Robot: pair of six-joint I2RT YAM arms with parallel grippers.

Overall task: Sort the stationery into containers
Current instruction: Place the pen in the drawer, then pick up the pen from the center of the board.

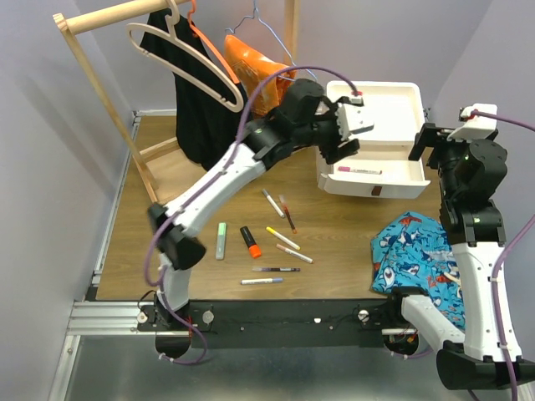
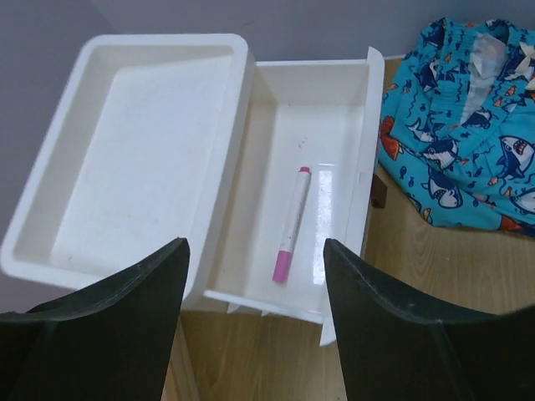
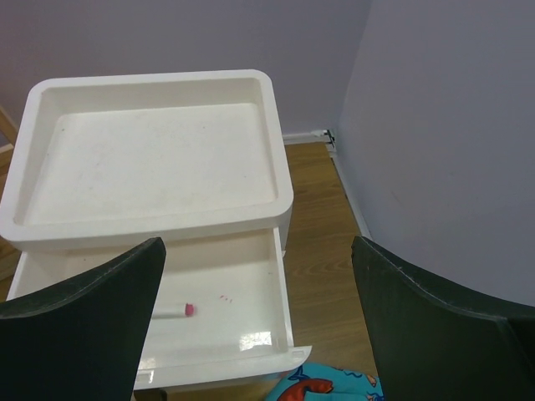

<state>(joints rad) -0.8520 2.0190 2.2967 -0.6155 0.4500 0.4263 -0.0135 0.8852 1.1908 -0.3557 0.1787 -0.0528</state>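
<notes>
– Black fingers [image 2: 109, 334] of the left gripper [image 2: 253, 251] filled the bottom of its wrist view, spread wide with nothing between them. What lay beneath?

– One white marker [image 2: 292, 224] with a pink cap lay flat on the floor of the open drawer [image 2: 366, 142]. Its long axis ran along the drawer's width, and the gripper hung above it without touching it.

– And the rest of the containers?

– The tray top [image 2: 50, 242] of the drawer unit [image 1: 399, 180] showed only bare white plastic. Any lower drawers could not be seen into.

– Where was the loose stationery?

– It was on the surface [image 1: 334, 242], well apart from the drawer, back toward the arm bases and to the left of the left gripper. A green highlighter [image 1: 221, 241] lay pointing near to far, with an orange highlighter [image 1: 250, 241] just beside it. Several thin pens [image 1: 284, 238] were fanned at mixed angles, and the two nearest the bases lay roughly crosswise.

– Which arm was closer?

– The left, by the look of it. The right gripper [image 3: 257, 244], spread wider and holding nothing, hung at the unit's right side, with the shark-print cloth [image 1: 418, 251] between its arm and the pens.
</notes>
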